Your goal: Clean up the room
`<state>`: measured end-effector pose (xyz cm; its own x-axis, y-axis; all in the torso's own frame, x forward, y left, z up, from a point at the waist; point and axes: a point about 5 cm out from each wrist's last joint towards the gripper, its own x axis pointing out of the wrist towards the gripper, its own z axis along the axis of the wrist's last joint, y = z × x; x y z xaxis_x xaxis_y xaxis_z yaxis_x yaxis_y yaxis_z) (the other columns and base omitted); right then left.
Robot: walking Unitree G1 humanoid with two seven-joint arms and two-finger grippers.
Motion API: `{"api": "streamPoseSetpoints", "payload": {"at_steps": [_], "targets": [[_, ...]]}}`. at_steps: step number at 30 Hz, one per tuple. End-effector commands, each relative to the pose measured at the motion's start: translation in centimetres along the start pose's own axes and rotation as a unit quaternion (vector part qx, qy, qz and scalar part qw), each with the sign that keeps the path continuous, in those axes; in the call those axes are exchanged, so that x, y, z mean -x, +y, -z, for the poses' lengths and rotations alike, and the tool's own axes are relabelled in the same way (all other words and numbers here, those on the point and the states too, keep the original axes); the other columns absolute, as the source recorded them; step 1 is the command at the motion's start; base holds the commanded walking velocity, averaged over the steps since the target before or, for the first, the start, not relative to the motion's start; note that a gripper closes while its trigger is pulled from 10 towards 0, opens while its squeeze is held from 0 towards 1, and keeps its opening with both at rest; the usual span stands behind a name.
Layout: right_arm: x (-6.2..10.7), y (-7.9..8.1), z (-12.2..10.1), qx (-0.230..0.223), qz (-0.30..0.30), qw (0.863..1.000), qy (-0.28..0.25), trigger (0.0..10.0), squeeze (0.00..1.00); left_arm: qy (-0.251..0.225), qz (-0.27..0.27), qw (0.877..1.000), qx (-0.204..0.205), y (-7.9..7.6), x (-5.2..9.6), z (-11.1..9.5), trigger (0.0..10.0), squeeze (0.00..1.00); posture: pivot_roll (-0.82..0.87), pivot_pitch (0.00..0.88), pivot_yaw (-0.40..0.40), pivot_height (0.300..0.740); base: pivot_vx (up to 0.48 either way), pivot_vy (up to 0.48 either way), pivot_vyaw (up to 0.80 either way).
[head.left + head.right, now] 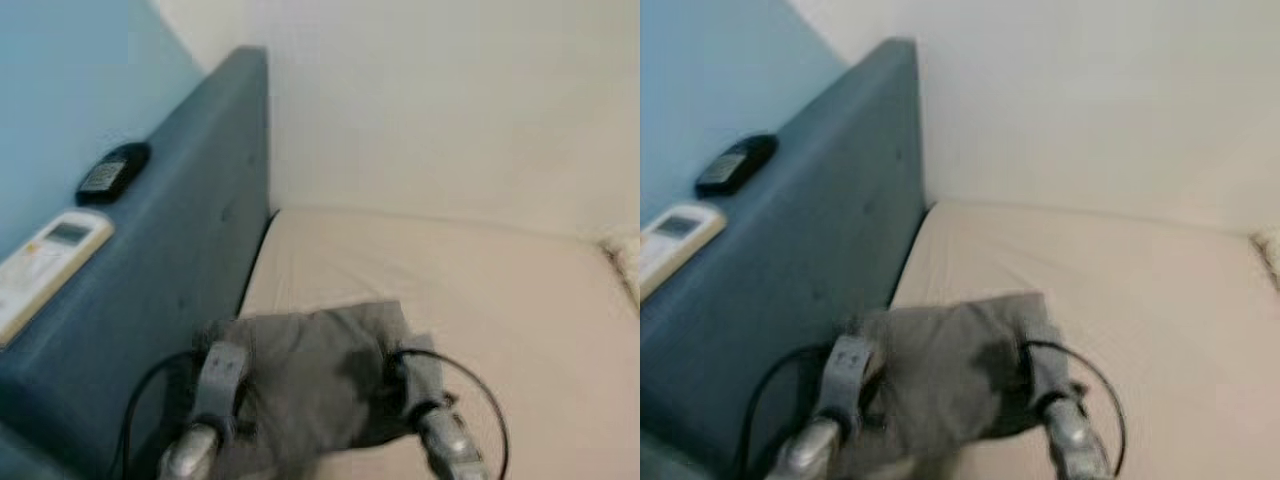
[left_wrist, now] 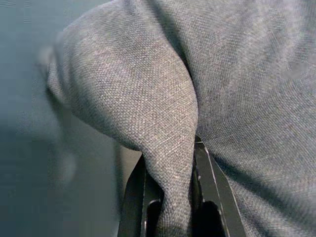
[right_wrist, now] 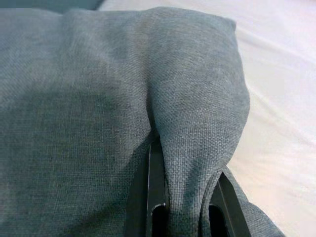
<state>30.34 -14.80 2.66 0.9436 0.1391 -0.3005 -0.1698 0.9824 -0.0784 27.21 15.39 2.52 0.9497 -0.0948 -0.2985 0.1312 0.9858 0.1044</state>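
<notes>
A grey fabric pillow (image 1: 315,375) hangs between my two arms above the cream mattress (image 1: 480,300), near the blue headboard (image 1: 180,260). My left gripper (image 2: 170,197) is shut on a fold of the pillow's left edge, its black fingers (image 2: 136,197) pinching the cloth. On the pillow's right edge my right gripper (image 3: 185,197) is shut on another fold, close to the corner (image 3: 222,24). Both silver wrists (image 1: 215,385) show at the bottom of the eye views.
On top of the headboard lie a white remote control (image 1: 45,265) and a small black device (image 1: 112,172). A light blue wall stands behind it, a white wall (image 1: 450,100) runs along the far side of the bed.
</notes>
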Motion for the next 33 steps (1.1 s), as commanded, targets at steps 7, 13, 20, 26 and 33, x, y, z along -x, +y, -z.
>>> {"api": "streamPoseSetpoints", "payload": {"at_steps": [7, 13, 20, 26, 33], "targets": [[0.54, -0.13, 1.20, 0.000, -0.002, 1.000, 0.020, 10.0, 0.00, -0.007, 0.004, 1.000, 0.000, -0.23, -0.05, -0.35, 10.0, 0.00, 0.00, 0.095, -0.049, 0.740, 0.000, 0.000, 0.00], [0.55, -0.14, 1.24, -0.001, -0.001, 1.000, 0.020, 10.0, 0.00, -0.006, 0.005, 1.000, 0.001, -0.22, -0.06, -0.35, 10.0, 0.00, 0.00, 0.096, -0.049, 0.740, 0.000, 0.000, 0.00], [0.53, 0.03, 1.23, -0.003, -0.002, 1.000, 0.020, 10.0, 0.00, -0.007, 0.005, 1.000, 0.002, -0.16, -0.05, -0.41, 10.0, 0.00, 0.01, 0.093, -0.049, 0.740, 0.000, 0.000, 0.00], [0.45, 0.11, 1.06, 0.004, -0.006, 1.000, 0.016, 10.0, 0.00, -0.009, 0.004, 1.000, 0.008, -0.16, -0.03, -0.49, 10.0, 0.00, 0.01, 0.090, -0.049, 0.740, 0.000, 0.000, 0.00], [0.29, -0.28, 0.44, -0.001, -0.004, 1.000, 0.005, 10.0, 0.00, -0.012, -0.004, 0.999, 0.030, -0.18, -0.12, -0.68, 10.0, 0.00, 0.00, 0.081, -0.048, 0.740, 0.000, 0.000, 0.00]]}}
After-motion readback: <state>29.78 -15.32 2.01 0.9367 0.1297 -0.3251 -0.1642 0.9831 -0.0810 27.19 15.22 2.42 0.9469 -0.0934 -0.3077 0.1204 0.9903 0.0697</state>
